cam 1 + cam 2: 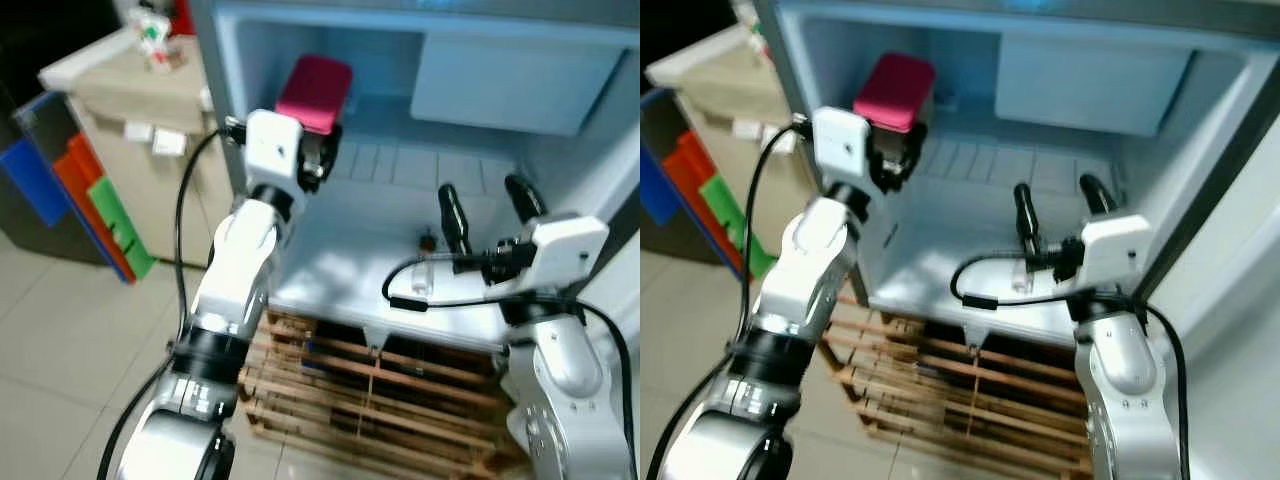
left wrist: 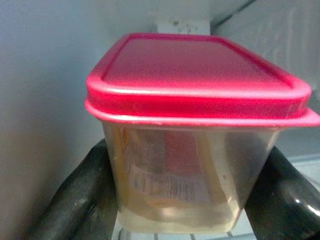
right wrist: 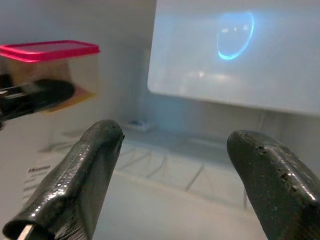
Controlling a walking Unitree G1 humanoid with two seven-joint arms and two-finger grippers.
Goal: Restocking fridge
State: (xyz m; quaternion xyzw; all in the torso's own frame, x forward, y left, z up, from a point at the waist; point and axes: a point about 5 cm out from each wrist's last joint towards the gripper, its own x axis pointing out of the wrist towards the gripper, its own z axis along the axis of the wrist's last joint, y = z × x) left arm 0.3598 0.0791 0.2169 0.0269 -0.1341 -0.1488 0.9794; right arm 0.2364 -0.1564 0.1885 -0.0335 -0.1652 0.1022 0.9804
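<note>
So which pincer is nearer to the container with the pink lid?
Left. The left pincer grips the container on both sides; the right pincer is open, apart from it, lower inside the fridge.

I'm in what looks like a home utility corner or storage spot. An open fridge (image 1: 470,150) stands right before me, its pale interior bare-walled, sitting on a wooden pallet (image 1: 370,385). Pale floor tiles (image 1: 60,340) run underneath. To my left, a beige cabinet (image 1: 150,160) with small items on top, and coloured panels (image 1: 90,190), blue, orange, green, leaning beside it.
</note>
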